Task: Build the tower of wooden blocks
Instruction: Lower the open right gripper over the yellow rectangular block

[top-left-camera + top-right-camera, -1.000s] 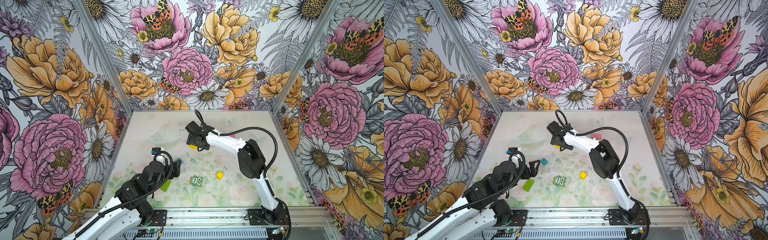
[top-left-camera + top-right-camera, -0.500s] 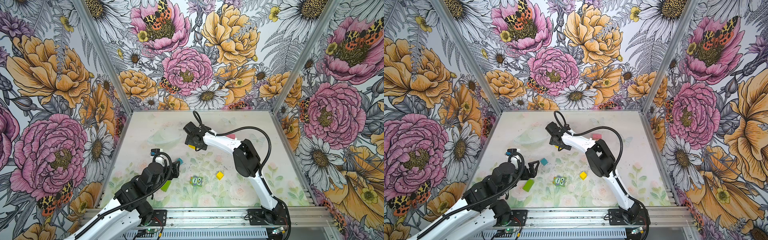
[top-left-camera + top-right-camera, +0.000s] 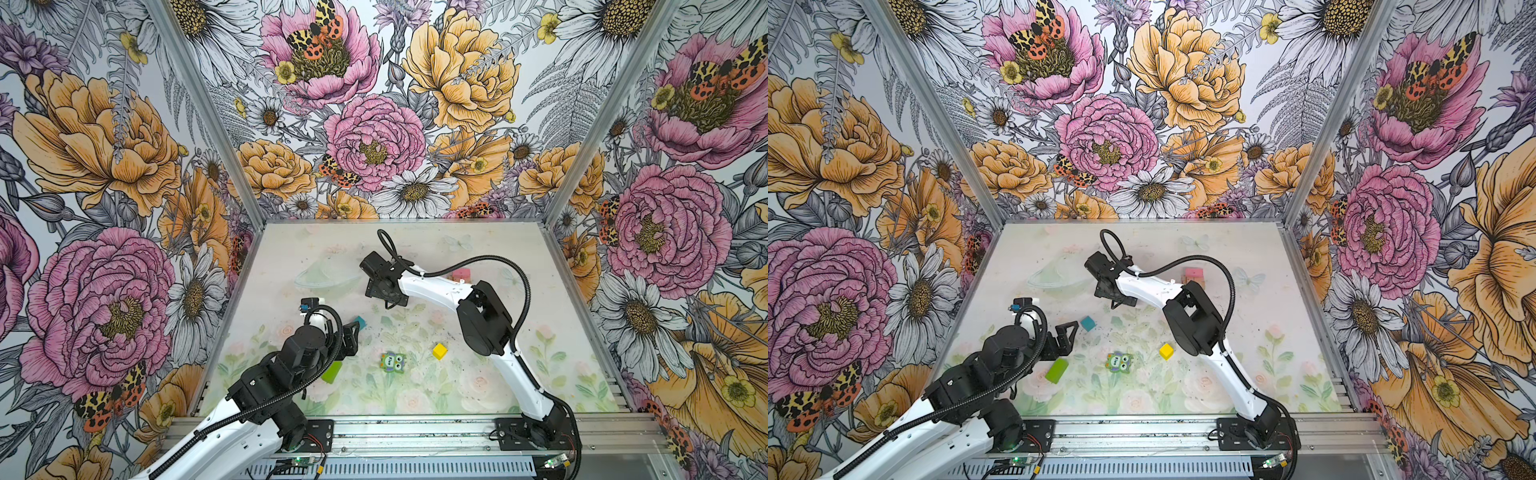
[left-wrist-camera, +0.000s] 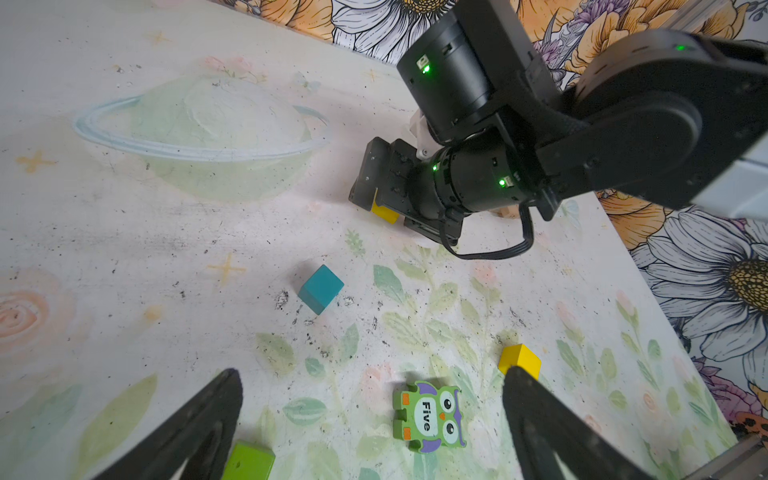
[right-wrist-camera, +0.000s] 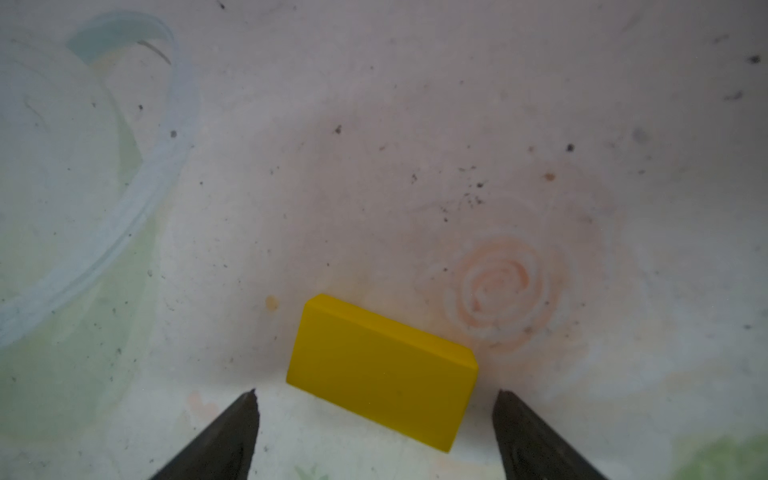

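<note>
My right gripper (image 5: 376, 395) hangs open low over a yellow bar block (image 5: 380, 370). One fingertip stands on each side of the bar, clear of it. In both top views this gripper (image 3: 386, 297) covers that block. My left gripper (image 4: 372, 374) is open and empty above the mat. A teal cube (image 3: 1088, 323) lies just beyond it. A lime-green block (image 3: 1056, 370), a green owl block (image 3: 1119, 361) and a yellow cube (image 3: 1166, 351) lie nearer the front. A small stack with a pink block on top (image 3: 1194, 274) stands at the back right, partly behind the right arm.
The floral mat (image 3: 478, 382) is boxed in by patterned walls on three sides. A metal rail (image 3: 415, 432) runs along the front edge. The right arm's elbow (image 3: 484, 320) arches over the mat's right half.
My right gripper has moved left and come down over the yellow bar, which now shows only in the wrist views. Its jaws have narrowed a little. The left arm has barely moved.
</note>
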